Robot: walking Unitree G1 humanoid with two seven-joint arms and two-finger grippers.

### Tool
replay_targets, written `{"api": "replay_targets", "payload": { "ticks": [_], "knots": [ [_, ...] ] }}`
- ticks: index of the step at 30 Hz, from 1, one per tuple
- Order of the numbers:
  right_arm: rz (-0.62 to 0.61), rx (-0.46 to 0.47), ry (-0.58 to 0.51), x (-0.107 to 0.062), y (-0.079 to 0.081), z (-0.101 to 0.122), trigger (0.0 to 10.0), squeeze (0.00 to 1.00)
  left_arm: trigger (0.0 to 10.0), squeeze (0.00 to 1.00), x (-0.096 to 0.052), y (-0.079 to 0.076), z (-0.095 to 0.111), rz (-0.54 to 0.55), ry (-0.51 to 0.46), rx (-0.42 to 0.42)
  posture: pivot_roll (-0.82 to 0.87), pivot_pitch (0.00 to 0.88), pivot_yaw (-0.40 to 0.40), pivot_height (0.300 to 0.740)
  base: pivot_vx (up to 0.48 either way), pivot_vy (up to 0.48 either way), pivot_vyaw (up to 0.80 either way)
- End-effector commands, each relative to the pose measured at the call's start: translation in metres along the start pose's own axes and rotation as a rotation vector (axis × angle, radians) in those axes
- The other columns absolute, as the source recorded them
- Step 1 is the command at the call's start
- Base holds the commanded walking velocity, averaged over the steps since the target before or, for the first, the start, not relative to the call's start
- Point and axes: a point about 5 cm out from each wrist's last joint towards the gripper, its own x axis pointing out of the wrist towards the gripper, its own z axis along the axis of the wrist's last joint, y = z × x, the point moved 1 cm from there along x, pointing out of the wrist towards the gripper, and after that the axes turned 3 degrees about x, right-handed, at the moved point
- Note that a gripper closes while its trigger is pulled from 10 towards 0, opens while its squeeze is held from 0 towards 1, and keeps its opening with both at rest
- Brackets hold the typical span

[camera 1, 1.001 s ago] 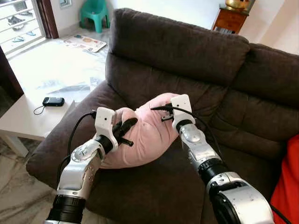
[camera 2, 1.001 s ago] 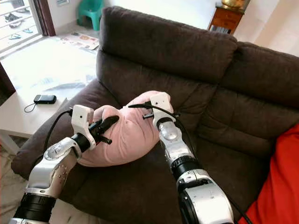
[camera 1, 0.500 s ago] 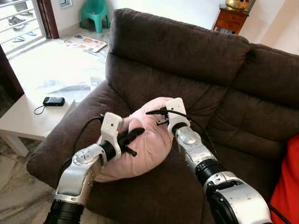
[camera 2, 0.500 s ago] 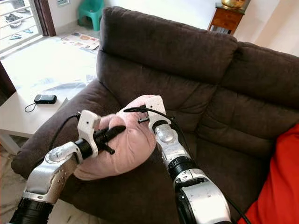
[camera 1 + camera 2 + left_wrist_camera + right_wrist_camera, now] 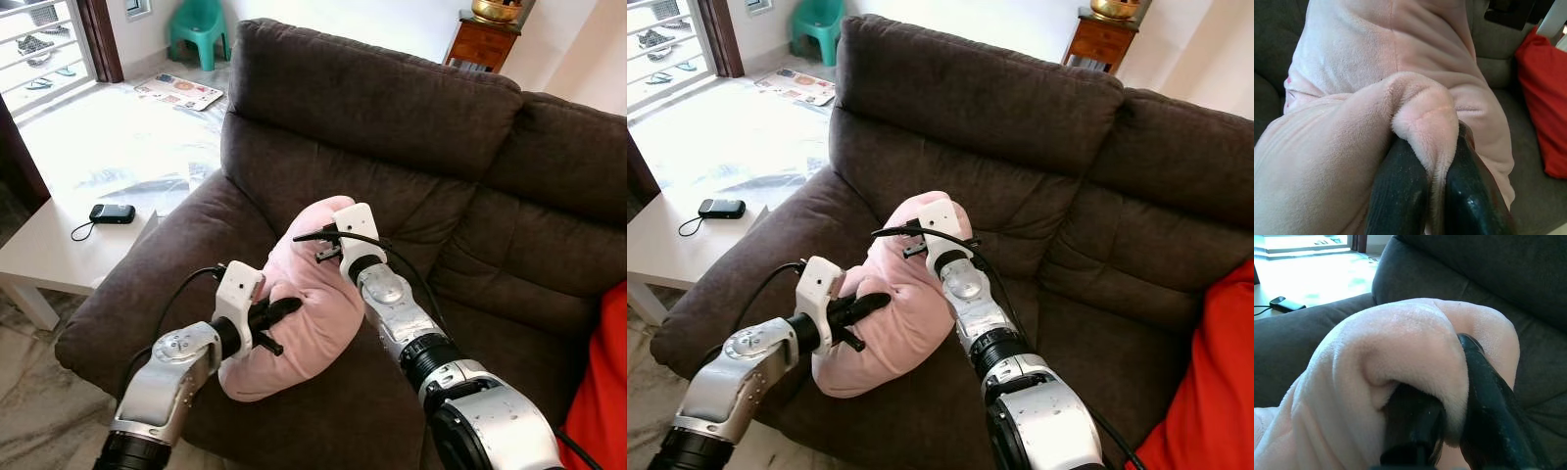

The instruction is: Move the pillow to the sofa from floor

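Pink and plush, the pillow [image 5: 299, 304] is over the brown sofa [image 5: 411, 127] seat, near the left armrest. The left gripper [image 5: 272, 315] is closed on a fold at its lower end. The right gripper [image 5: 1449, 396] pinches another fold at its upper end.

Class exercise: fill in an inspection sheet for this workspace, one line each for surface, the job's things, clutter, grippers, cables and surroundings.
Surface: dark brown sofa, seat cushion under the work.
Job's things: pink pillow, bunched, held over the sofa seat near the armrest.
Clutter: red cushion at the sofa's right end.
Grippers: left gripper shut on a pillow fold at its lower end; right gripper shut on a fold at its upper end.
Cables: black cable looping from the left wrist.
Surroundings: white table with a black phone; green plastic chair; wooden cabinet.
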Motion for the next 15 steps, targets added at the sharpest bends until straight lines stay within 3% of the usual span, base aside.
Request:
{"api": "replay_targets", "payload": {
  "ticks": [1,8,15],
  "knots": [
    [0.087,-0.016,-0.081,0.004,0.019,0.02,10.0,0.0,10.0,0.0,0.004,-0.011,0.013,-0.073,-0.034,0.036,0.18,0.0,-0.186,0.74,0.0,0.0,0.0],
    [0.067,-0.018,-0.055,0.003,0.014,0.014,10.0,0.0,10.0,0.0,-0.009,-0.001,0.021,-0.068,-0.038,0.061,0.19,0.0,-0.187,0.74,0.0,0.0,0.0],
    [0.068,-0.015,-0.053,0.002,0.014,0.011,10.0,0.0,10.0,0.0,-0.01,0.0,0.023,-0.075,-0.04,0.07,0.19,0.0,-0.193,0.74,0.0,0.0,0.0]
  ]
}}
